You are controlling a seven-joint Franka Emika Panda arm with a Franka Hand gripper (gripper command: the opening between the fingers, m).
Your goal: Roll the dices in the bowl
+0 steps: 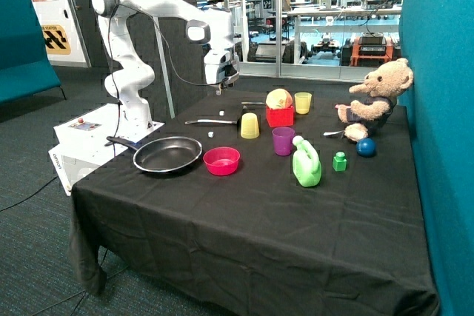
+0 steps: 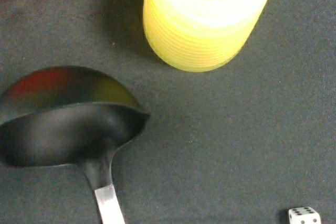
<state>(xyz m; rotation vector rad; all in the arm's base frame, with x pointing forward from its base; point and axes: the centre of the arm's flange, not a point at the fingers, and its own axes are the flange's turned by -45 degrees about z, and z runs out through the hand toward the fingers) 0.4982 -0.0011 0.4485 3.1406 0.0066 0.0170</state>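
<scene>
Two tiny white dice lie on the black cloth. One [image 1: 221, 113] is near the far edge. The other [image 1: 211, 134] is between the ladle and the pan. The wrist view shows one die [image 2: 303, 216] at its edge, with dots on top. The pink bowl [image 1: 221, 160] stands empty next to the frying pan, toward the front. My gripper [image 1: 220, 86] hangs high above the far die and the ladle, holding nothing that I can see. It does not show in the wrist view.
A black ladle [image 1: 215, 120] [image 2: 68, 116] lies by an upturned yellow cup [image 1: 250, 125] [image 2: 207, 19]. Also here are a black frying pan [image 1: 167, 155], purple cup [image 1: 283, 140], red box [image 1: 280, 115], another yellow cup [image 1: 303, 101], green jug [image 1: 306, 164], green block [image 1: 339, 161], blue ball [image 1: 366, 146] and teddy bear [image 1: 374, 101].
</scene>
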